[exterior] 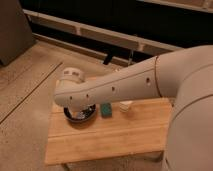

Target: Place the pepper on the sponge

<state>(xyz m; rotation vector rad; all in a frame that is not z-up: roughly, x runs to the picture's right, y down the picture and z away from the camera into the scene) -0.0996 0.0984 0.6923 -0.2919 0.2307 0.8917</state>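
A white robot arm (pixel 115 87) reaches from the right of the picture across a small wooden table (pixel 105 142) and ends in a rounded joint above the table's far left corner. The pincer is hidden beneath that end of the arm, over a round black bowl (pixel 80 116). Whether it is spread, pressed together or pinching something cannot be told. The near rim and part of the inside of the bowl show below the arm.

The pepper cannot be made out. The arm covers part of the inside of the bowl and the spot where the pincer hangs, so its place is unknown.

The sponge (pixel 106 109), a small teal-green block, lies flat on the table just to the picture's right of the bowl and the hidden pincer, close to the bowl's rim. A white cup (pixel 125 105) stands upright farther from the pincer on that same side, just beyond the sponge, with its top partly under the arm. The robot's broad white body (pixel 192 120) fills the right edge, well apart from the pincer. The table stands on a speckled floor (pixel 27 95).
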